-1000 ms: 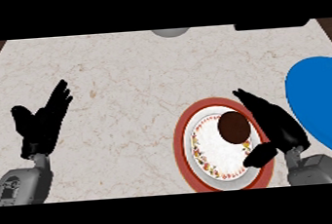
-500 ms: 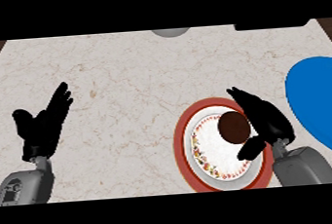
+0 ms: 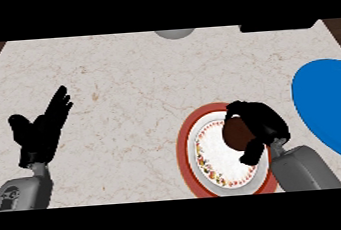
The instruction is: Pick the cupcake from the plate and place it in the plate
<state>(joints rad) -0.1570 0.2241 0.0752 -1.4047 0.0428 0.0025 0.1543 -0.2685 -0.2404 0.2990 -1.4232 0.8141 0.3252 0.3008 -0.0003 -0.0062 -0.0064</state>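
Cupcake (image 3: 234, 133) half hidden under curled right hand (image 3: 261, 123), red-rimmed plate (image 3: 186, 146), left hand (image 3: 41, 131) open

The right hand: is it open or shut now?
Shut on the brown cupcake: the right hand's fingers curl round it above the red-rimmed plate.

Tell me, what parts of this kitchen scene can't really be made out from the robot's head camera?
- Cupcake: only a dark brown patch shows; the right hand curls over it, hiding its top and far side.
- Red-rimmed plate: its right part lies under the hand and forearm.
- Blue plate: cut off by the right edge.
- Grey round thing and black thing: cut by the top band, unidentifiable.
- Left hand: rests open, nothing hidden.
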